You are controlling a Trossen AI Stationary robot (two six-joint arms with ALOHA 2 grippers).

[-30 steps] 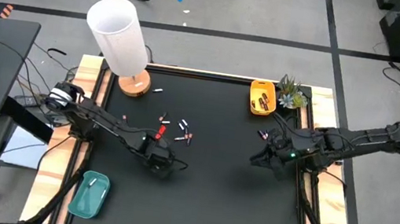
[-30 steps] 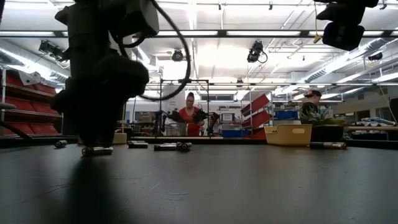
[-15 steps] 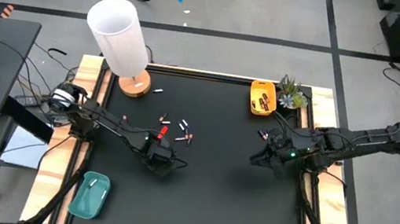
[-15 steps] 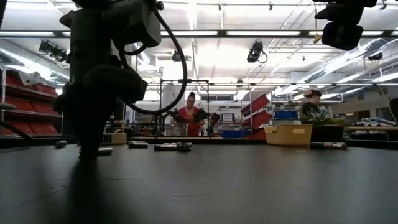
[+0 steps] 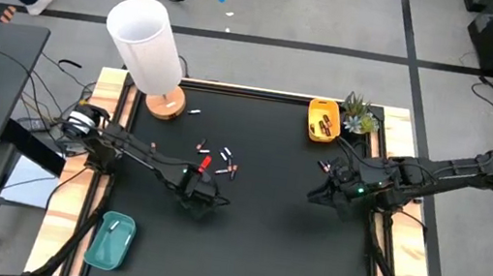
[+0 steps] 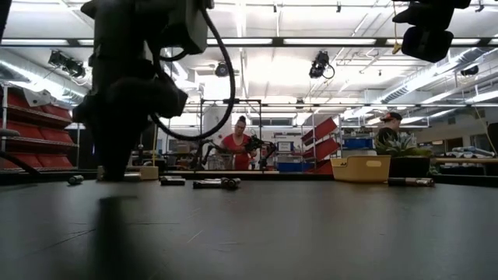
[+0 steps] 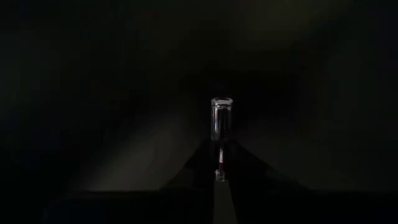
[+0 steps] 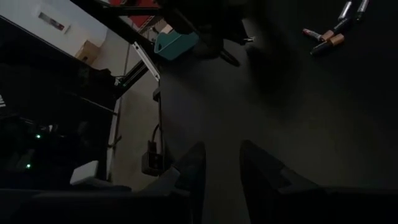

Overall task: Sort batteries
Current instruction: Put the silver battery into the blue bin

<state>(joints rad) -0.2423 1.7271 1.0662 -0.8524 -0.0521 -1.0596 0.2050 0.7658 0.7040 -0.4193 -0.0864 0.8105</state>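
My left gripper (image 5: 199,194) is low over the black table, just near of a loose cluster of batteries (image 5: 221,159), and is shut on a silver battery (image 7: 221,121). In the low view my left gripper (image 6: 115,167) reaches down to the tabletop. My right gripper (image 5: 321,194) hovers open and empty over the table's right half; its fingers (image 8: 194,167) show a clear gap. More batteries lie on the table in the low view (image 6: 208,183) and the right wrist view (image 8: 326,37). My left gripper pinches the silver battery by one end (image 7: 221,142) between its two fingertips. The battery reaches straight out past the fingertips, in line with the fingers, with its free end (image 7: 222,102) away from them. I cannot tell whether it rests on the table.
A teal tray (image 5: 110,238) holding one white battery sits at the near left. A yellow tray (image 5: 324,120) with dark batteries and a small plant (image 5: 360,114) stand at the far right. A white lamp (image 5: 148,45) stands at the far left. People stand beyond the table (image 6: 237,144).
In the low view the silver battery that lay on the table under my left gripper has gone out of sight behind its fingers. The gripper has turned a little over that spot. My right arm has kept still.
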